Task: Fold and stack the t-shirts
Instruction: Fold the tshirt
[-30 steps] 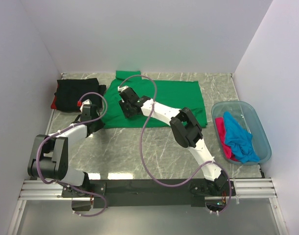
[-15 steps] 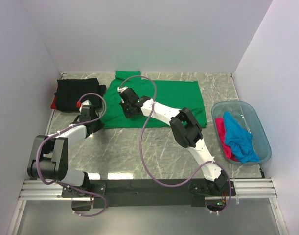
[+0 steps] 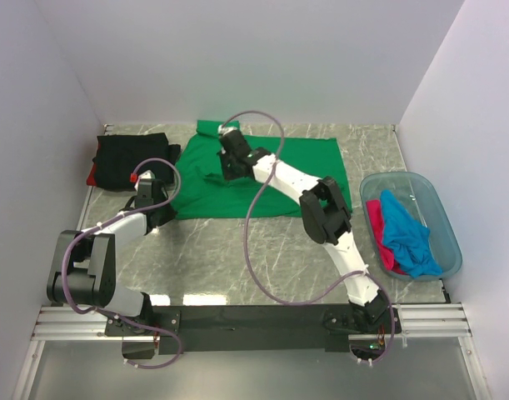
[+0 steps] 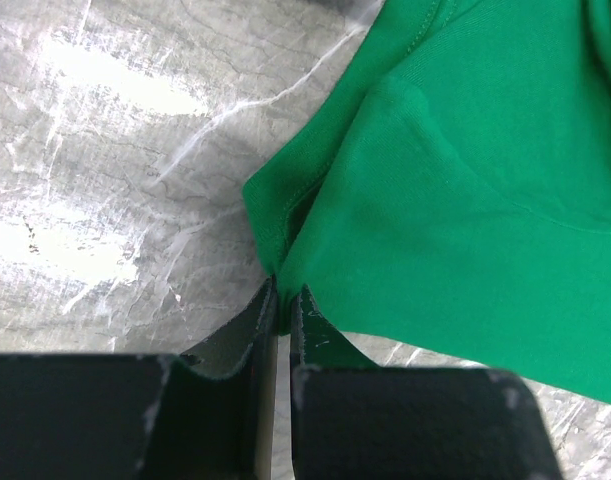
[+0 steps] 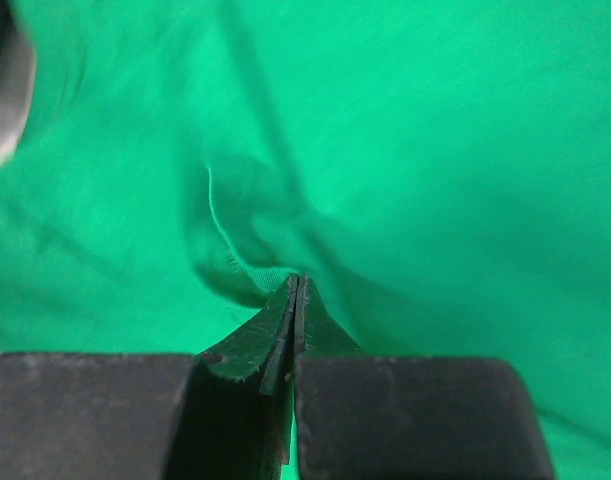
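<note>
A bright green t-shirt (image 3: 296,171) lies spread across the back middle of the table. My left gripper (image 3: 164,212) is shut on its near-left corner; in the left wrist view the jaws (image 4: 285,292) pinch the doubled green hem (image 4: 455,200). My right gripper (image 3: 231,157) is over the shirt's left half, shut on a raised fold of the green cloth (image 5: 255,260), with the jaws (image 5: 297,285) pressed together. A folded black t-shirt (image 3: 131,157) rests on a red one (image 3: 92,177) at the back left.
A translucent blue tub (image 3: 404,176) stands at the right edge and holds a crumpled blue shirt (image 3: 408,237) and a pink one (image 3: 377,227). White walls close in the table on three sides. The right arm's cable (image 3: 258,208) loops over the green shirt.
The right gripper has shut on a fold of the green shirt and moved back and to the right, pulling the cloth up. The left gripper has kept its hold.
</note>
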`<state>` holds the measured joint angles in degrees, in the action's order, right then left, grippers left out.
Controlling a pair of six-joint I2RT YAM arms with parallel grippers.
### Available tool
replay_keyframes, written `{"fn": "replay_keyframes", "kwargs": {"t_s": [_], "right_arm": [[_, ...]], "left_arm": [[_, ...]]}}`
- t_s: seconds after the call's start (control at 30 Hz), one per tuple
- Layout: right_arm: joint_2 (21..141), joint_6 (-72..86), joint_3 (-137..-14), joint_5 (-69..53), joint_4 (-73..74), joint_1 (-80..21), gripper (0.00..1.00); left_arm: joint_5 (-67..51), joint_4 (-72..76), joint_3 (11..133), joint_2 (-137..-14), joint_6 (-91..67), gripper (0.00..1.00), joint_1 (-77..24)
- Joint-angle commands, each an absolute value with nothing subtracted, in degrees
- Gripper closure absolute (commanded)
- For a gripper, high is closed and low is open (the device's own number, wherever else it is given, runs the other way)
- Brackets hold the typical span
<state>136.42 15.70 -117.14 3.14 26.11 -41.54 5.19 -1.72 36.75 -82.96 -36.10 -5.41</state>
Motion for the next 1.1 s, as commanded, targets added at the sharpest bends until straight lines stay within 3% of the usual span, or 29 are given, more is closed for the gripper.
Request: {"fn": "replay_keyframes", "kwargs": {"t_s": [0.0,0.13,0.2,0.23,0.33,0.37,0.73,1.07], "right_arm": [[134.47,17.14,-120.32,5.71,24.52,-37.8,1.0],[135.7,17.4,-122.42,5.36,24.35,-35.25,0.98],[137.01,17.31,-123.92,5.53,25.22,-34.46,0.82],[137.28,17.31,-124.71,6.32,25.49,-34.11,0.62],[135.01,17.23,-121.23,7.64,24.97,-33.05,0.43],[131.87,16.97,-119.2,7.91,23.31,-32.87,0.41],[104.43,20.21,-78.01,19.58,20.92,-30.94,0.37],[95.36,26.02,-58.63,19.77,20.13,-21.37,0.36]], "left_arm": [[4.75,-1.14,36.47,-81.83,-34.98,0.99,-5.01],[4.4,-1.14,36.65,-82.35,-34.89,0.99,-4.92],[4.31,-1.06,36.65,-82.62,-34.89,0.99,-4.92],[4.22,-1.14,36.65,-82.7,-34.89,0.99,-4.92],[4.31,-1.05,36.56,-82.71,-34.98,1.0,-4.92],[4.31,-0.97,36.56,-82.62,-34.98,1.0,-4.92],[3.52,-1.05,36.39,-82.18,-35.07,0.99,-4.75],[2.46,-0.62,35.86,-81.48,-35.16,0.99,-4.57]]}}
